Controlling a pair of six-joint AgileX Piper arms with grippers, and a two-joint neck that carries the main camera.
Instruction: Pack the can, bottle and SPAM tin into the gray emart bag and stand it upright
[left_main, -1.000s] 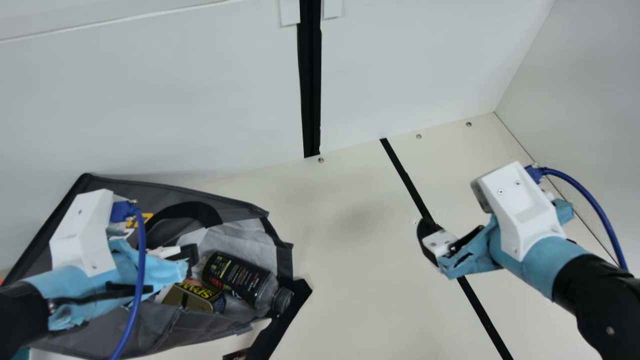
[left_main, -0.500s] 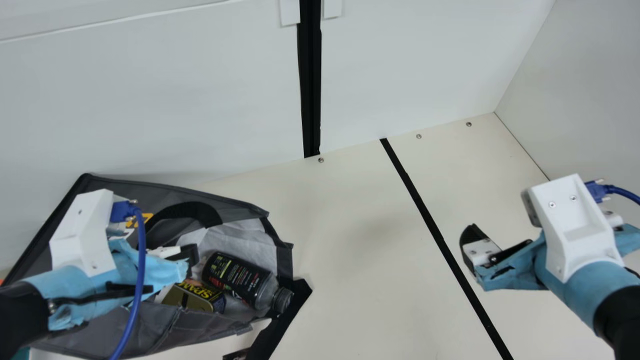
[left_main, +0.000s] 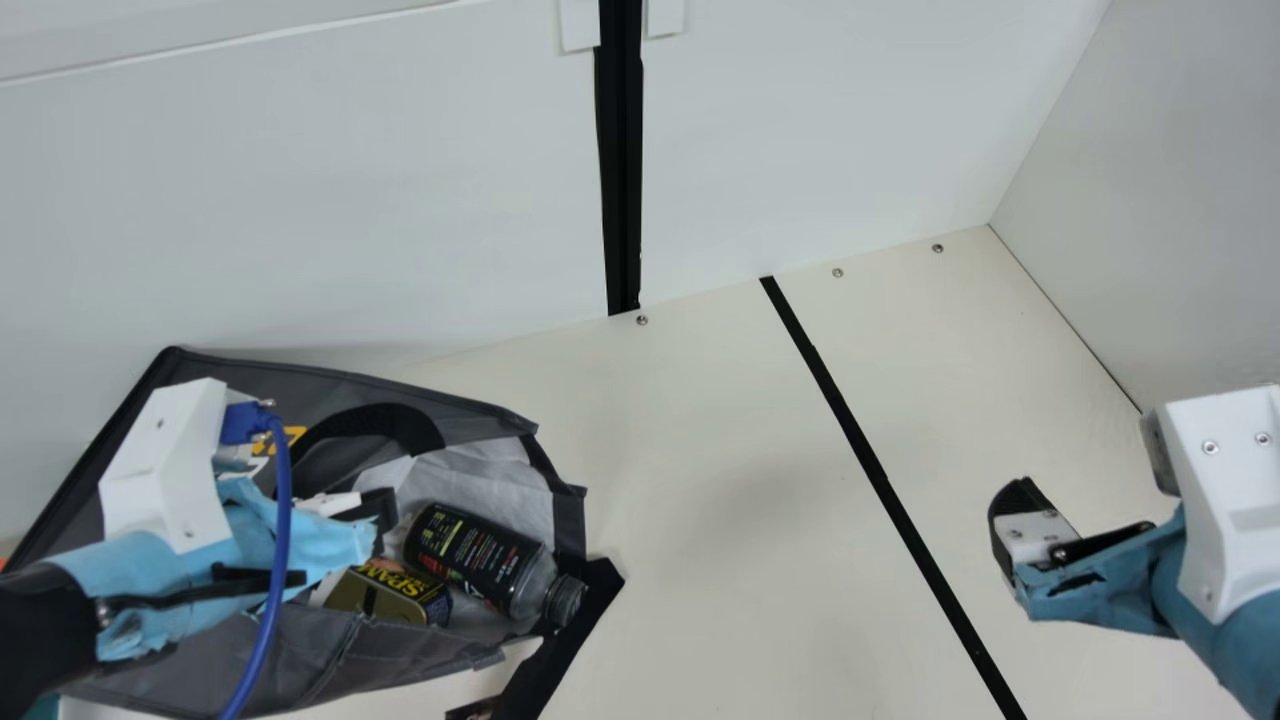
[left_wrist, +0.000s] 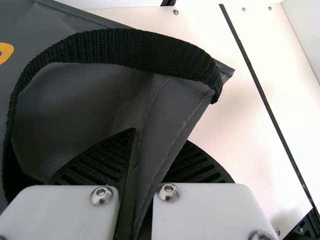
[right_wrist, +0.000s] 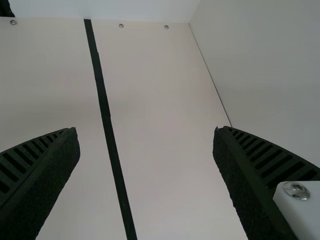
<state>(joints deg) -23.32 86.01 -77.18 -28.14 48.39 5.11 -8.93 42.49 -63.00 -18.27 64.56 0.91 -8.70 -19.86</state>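
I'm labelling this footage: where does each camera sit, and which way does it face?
Main: on the neck, facing down over the table; shows both arms.
Left wrist: looks past the left gripper at the bag's handle.
Right wrist: looks between the right gripper's fingers at the table.
Main and left wrist share the handle.

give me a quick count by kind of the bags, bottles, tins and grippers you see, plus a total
Bag: 1, the gray emart bag
Bottle: 1, the black-labelled bottle
Tin: 1, the SPAM tin
Grippers: 2, left gripper and right gripper
Total: 5
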